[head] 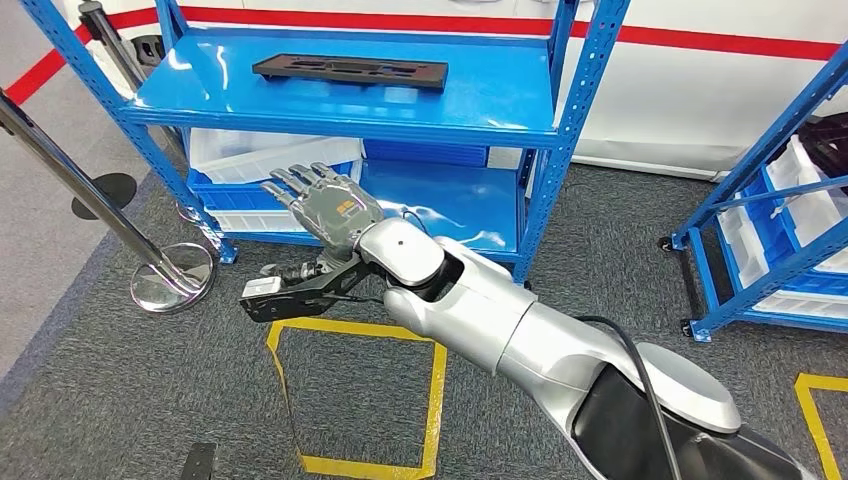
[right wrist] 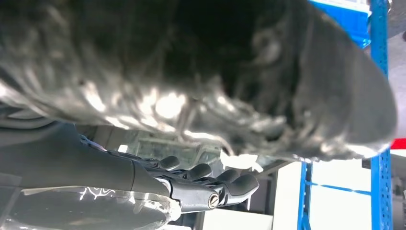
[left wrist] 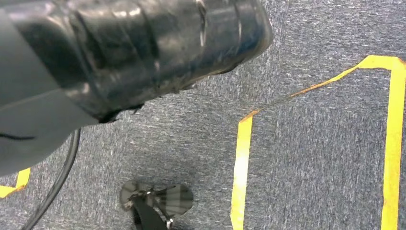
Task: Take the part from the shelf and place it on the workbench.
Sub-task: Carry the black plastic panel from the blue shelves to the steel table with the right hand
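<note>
Blue steel shelf [head: 480,120] straight ahead, two decks visible, upright posts perforated. Grey carpet floor [head: 110,390] all around it, marked with a yellow taped square [head: 435,385] just below the arm. Second blue rack [head: 760,230] off to the right, loaded with white bins. Silver right arm [head: 520,330] reaching in from the lower right toward the shelf's lower deck. White trays [head: 250,155] stacked on the left of that lower deck. Chrome stanchion [head: 150,262] with round base standing left of the shelf. Long flat black part [head: 350,70] lying on the top deck, toward its back, well above and apart from any hand. Right robot hand [head: 325,200] held in front of the lower deck, released, fingers straight and spread a little, nothing in it; same dark fingers [right wrist: 239,184] seen stretched out in the right wrist view. Black bracket with a small camera [head: 270,297] hanging under the right wrist. Left wrist view aimed down at carpet and yellow tape [left wrist: 242,163]; left robot hand cannot tell, fingers not made out behind the dark cover.
</note>
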You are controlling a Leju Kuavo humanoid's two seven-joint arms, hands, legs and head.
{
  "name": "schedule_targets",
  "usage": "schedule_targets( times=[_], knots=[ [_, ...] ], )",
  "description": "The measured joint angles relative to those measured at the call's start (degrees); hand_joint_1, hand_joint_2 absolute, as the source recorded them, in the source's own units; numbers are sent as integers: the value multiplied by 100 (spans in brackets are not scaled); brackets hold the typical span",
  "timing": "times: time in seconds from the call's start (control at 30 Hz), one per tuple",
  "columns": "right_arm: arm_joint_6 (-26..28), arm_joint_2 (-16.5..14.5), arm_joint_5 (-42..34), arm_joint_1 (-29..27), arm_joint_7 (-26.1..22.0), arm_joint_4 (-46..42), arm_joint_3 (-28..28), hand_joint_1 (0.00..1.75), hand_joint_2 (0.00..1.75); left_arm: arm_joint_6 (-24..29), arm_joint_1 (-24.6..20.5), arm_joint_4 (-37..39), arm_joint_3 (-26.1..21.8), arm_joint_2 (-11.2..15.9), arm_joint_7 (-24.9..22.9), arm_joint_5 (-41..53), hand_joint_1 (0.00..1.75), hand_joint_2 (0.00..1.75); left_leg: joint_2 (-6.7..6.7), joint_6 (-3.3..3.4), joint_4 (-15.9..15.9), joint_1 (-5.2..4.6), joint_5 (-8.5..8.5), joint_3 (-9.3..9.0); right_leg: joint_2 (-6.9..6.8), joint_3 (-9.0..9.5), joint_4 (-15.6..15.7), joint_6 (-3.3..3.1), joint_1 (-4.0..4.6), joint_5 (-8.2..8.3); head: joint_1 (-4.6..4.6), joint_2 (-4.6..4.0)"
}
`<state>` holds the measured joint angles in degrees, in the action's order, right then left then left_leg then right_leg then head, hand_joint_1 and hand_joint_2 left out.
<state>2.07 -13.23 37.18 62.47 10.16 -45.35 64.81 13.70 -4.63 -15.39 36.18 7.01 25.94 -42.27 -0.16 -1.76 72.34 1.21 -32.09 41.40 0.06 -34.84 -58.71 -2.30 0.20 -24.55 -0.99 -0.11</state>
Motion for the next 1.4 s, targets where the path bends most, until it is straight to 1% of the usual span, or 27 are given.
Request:
schedule_targets(
  times=[0.03, 0.07, 0.1, 0.17, 0.23, 0.27, 0.33, 0.4, 0.43, 0.5, 0.53, 0.57, 0.6, 0.63, 0.7, 0.77, 0.87, 0.9, 0.97, 1.03, 1.07, 1.1, 1.13, 1.2, 1.23, 1.3, 1.4],
  knots=[
    [21, 13, 33, -17, 0, -1, 0, 0, 0, 3, 6, 0, 1, 2, 0, -3, 0, 0, 0, -8, 242, 0, -51, 125, 0, -3, -10, -2, 2, -4, 1, 0],
    [36, 26, 56, -33, 0, -2, -1, 0, 44, 6, 13, 0, 1, 1, 1, -4, 0, 0, 0, -10, 286, 0, 7, 160, 1, -5, -23, -2, 3, -11, 1, 0],
    [50, 36, 74, -46, 0, -6, -1, 0, 87, 10, 18, 0, 1, 1, 1, -5, 0, 0, 1, -5, 102, 0, 163, 83, 4, -6, -38, 1, 1, -19, 0, 0],
    [80, 49, 94, -55, 0, -30, -7, 0, 175, 19, 13, 0, 2, 3, 3, -5, 0, 0, 6, 17, -679, -5, 553, -287, 15, -9, -72, 26, 5, -42, 1, 0],
    [102, 60, 110, -54, 0, -68, -27, 0, 175, 25, -7, 0, 14, 3, 2, -4, 0, 0, 0, 68, -1232, -29, 704, -547, 25, -35, -100, 73, 23, -52, 4, 0],
    [107, 68, 121, -54, 0, -85, -37, 0, 175, 26, -14, 0, 25, 2, 0, -4, 0, 0, -6, 96, -1301, -44, 682, -573, 24, -48, -102, 96, 32, -49, 3, 0],
    [106, 80, 146, -59, 0, -109, -44, 0, 87, 28, -7, 0, 43, 0, -10, -4, 0, 0, -13, 156, -1325, -43, 701, -567, 20, -59, -99, 143, 32, -45, 3, 0],
    [106, 96, 175, -60, 0, -130, -47, 0, 0, 28, 1, 0, 52, -1, -32, -2, 0, 0, -7, 223, -1355, -21, 727, -579, 18, -125, -253, 200, 26, -169, 10, 0],
    [105, 107, 192, -61, 0, -142, -49, 0, 0, 26, -2, 0, 58, -2, -46, 1, 0, 0, -4, 253, -1370, -9, 738, -583, 18, -229, -488, 229, 21, -318, 13, 0],
    [104, 126, 232, -77, -1, -157, -50, 0, 0, 23, -9, 0, 80, -2, -80, 2, 0, 0, -3, 281, -1369, -18, 743, -577, 16, -563, -1238, 260, 5, -688, 20, 0],
    [102, 134, 255, -94, -1, -160, -50, 0, 0, 22, -7, 0, 89, -2, -95, -1, 0, 0, -3, 285, -1368, -22, 743, -574, 16, -715, -1570, 263, -1, -801, 19, 0],
    [102, 143, 271, -112, -2, -160, -50, 0, 0, 22, -5, 0, 96, -2, -107, -3, 0, 0, -4, 285, -1366, -25, 743, -574, 16, -789, -1728, 258, -4, -808, 19, 0],
    [101, 150, 280, -123, -2, -161, -50, 0, 0, 22, -3, 0, 98, -2, -114, -6, 0, 0, -8, 285, -1365, -28, 742, -576, 16, -750, -1656, 244, -5, -708, 20, 0],
    [100, 157, 284, -128, -2, -165, -51, 0, 0, 21, -3, 0, 99, -2, -117, -7, 0, 0, -13, 284, -1363, -32, 741, -581, 17, -603, -1361, 219, -3, -521, 21, 0],
    [87, 162, 278, -122, -4, -185, -54, 0, 0, 21, -7, 0, 108, -7, -118, -16, 0, 0, -21, 273, -1358, -43, 737, -582, 20, -209, -551, 149, 21, -190, 21, 0],
    [38, 161, 245, -113, -22, -206, -57, 0, 0, 23, -12, 0, 126, -12, -118, -37, 0, 0, -22, 237, -1356, -55, 742, -566, 22, 0, -116, 113, 43, -91, 17, 0],
    [-63, 160, 159, -111, -46, -216, -61, 0, 0, 30, -12, 0, 143, -11, -118, -71, 0, 0, -20, 153, -1375, -50, 752, -559, 19, 41, -20, 76, 33, -63, 17, 0],
    [-83, 155, 138, -105, -50, -219, -63, 0, 0, 31, -12, 0, 145, -11, -118, -80, 0, 0, -17, 119, -1315, -46, 697, -536, 15, 62, 21, 52, 15, -39, 9, 0],
    [-106, 140, 106, -90, -56, -225, -66, 0, 0, 33, -16, 0, 147, -8, -118, -90, 0, 0, -10, 58, -877, -35, 432, -349, 5, 95, 80, 19, -16, -7, -9, 0],
    [-118, 133, 78, -95, -61, -226, -67, 0, 0, 32, -16, 0, 151, 1, -118, -92, 0, 0, -9, 7, -180, -23, 129, -32, 0, 95, 84, 7, -17, -7, -18, 0],
    [-124, 133, 71, -106, -62, -226, -67, 0, 0, 28, -9, 0, 153, 5, -118, -93, 0, 0, -9, -12, 55, -14, 69, 83, -1, 94, 81, 6, -17, -11, -19, 0],
    [-129, 134, 67, -115, -65, -226, -68, 0, 0, 22, -2, 0, 155, 6, -118, -96, 0, 0, -8, -26, 90, -5, 117, 108, -1, 94, 76, 8, -19, -16, -18, 0],
    [-134, 134, 63, -119, -67, -226, -68, 0, 0, 15, 1, 0, 156, 6, -118, -98, 0, 0, -6, -38, -75, 7, 257, 35, 1, 94, 64, 16, -23, -26, -20, 0],
    [-152, 133, 56, -115, -75, -226, -68, 0, 0, -1, -9, 0, 158, 6, -119, -102, 0, 0, 3, -56, -757, 24, 603, -302, 5, 85, 6, 62, -22, -71, -19, 0],
    [-167, 133, 52, -108, -80, -226, -68, 0, 0, -7, -19, 0, 163, 7, -119, -104, 0, 0, 1, -35, -1059, 19, 691, -449, 8, 67, -36, 93, -13, -98, -19, 0],
    [-196, 134, 46, -86, -92, -226, -68, 0, 0, -15, -32, 0, 183, 7, -120, -108, 0, 0, -9, 37, -1299, -1, 686, -557, 5, 29, -82, 150, 9, -124, -23, 0],
    [-208, 134, 21, -59, -104, -226, -68, 0, 0, -20, -23, 0, 198, 7, -116, -121, 0, 0, -14, 153, -1323, 13, 690, -561, 1, -9, -161, 223, 9, -187, -23, 0]
  ],
)
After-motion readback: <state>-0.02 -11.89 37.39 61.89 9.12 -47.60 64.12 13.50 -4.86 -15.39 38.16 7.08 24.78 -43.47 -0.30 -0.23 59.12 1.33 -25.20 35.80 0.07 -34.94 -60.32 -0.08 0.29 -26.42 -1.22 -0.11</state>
